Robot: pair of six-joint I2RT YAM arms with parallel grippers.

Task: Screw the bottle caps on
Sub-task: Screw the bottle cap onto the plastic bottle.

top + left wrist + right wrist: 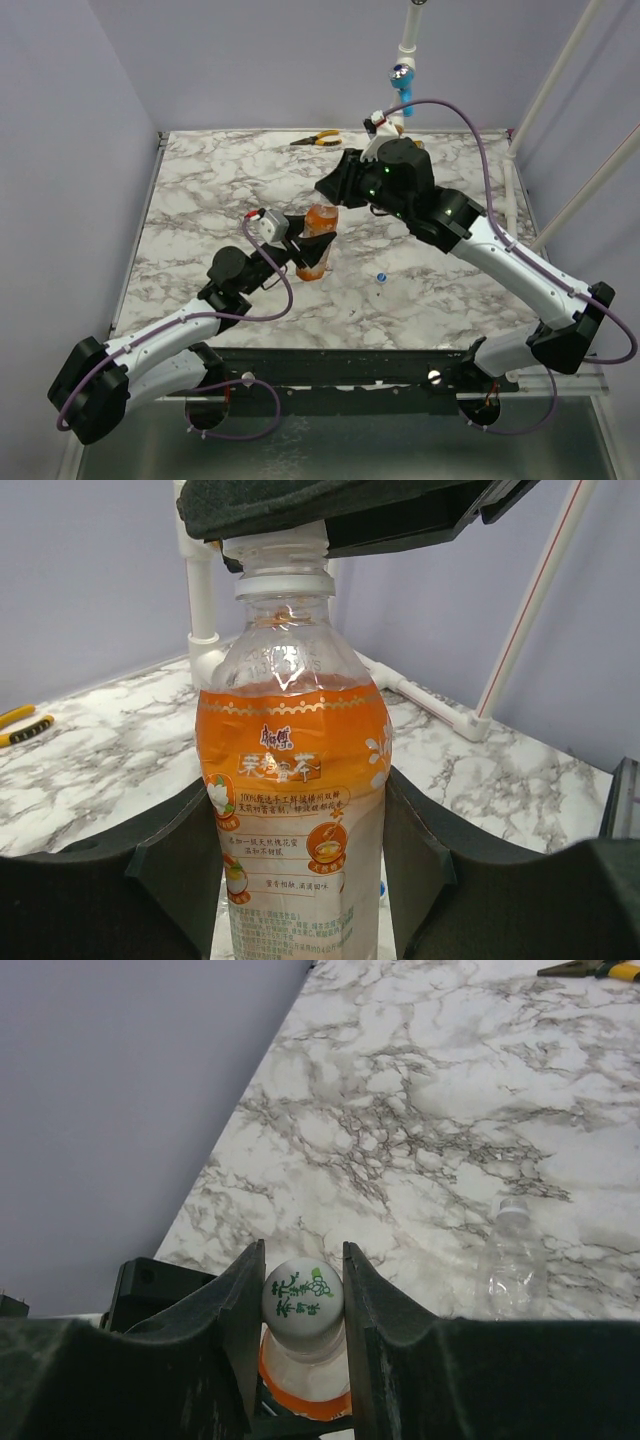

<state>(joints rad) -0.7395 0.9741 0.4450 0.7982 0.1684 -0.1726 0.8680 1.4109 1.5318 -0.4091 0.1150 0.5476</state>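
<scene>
Marble tabletop (200, 190): left jaws clamp slim orange-labelled plastic bottle (290, 810); right jaws, gripping whitish round cap (303, 1295), should twist squarely.

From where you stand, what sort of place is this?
Probably a lab robot test bench: two arms mounted at a marble-patterned table, plain purple walls, a white pipe frame.
</scene>
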